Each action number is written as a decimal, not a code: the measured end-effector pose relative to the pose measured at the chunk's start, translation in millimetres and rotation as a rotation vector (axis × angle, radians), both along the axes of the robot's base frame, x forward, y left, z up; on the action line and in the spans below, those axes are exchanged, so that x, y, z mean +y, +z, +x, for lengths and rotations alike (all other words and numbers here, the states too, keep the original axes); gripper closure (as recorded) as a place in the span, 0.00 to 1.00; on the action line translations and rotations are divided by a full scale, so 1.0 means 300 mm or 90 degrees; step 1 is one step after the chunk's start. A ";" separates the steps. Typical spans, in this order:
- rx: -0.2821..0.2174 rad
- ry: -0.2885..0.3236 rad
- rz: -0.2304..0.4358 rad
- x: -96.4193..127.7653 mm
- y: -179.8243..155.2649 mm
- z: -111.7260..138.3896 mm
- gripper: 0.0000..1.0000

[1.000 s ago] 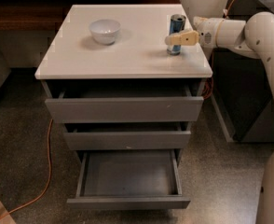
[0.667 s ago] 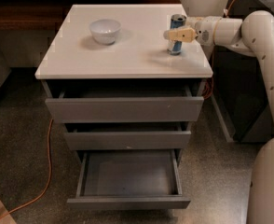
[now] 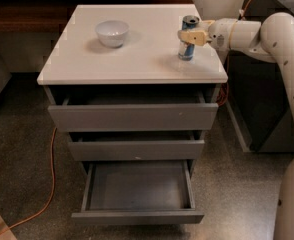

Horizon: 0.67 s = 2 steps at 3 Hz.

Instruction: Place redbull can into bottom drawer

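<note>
The redbull can (image 3: 188, 48), blue and silver, stands upright on the white cabinet top (image 3: 137, 59) near its right edge. My gripper (image 3: 190, 35) reaches in from the right and is closing around the can's upper half, with one tan finger (image 3: 187, 35) crossing in front of it. The bottom drawer (image 3: 137, 217) is pulled far out below, and its shallow grey tray is bare inside.
A white bowl (image 3: 112, 33) sits on the top's left side. The top drawer (image 3: 132, 116) and middle drawer (image 3: 136, 150) stand slightly ajar. An orange cable (image 3: 49, 184) runs over the floor at left. Dark furniture stands to the right.
My gripper stayed level with the can's upper half and is closing around it. The can stays upright on the same spot.
</note>
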<state>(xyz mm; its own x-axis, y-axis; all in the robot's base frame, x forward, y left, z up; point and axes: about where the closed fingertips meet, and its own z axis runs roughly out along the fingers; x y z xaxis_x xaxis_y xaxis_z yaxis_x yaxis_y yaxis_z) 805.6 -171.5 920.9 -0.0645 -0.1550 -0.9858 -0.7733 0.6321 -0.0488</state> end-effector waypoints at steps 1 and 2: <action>-0.022 0.036 0.003 0.033 0.022 -0.105 0.98; -0.051 0.066 0.000 0.066 0.063 -0.233 1.00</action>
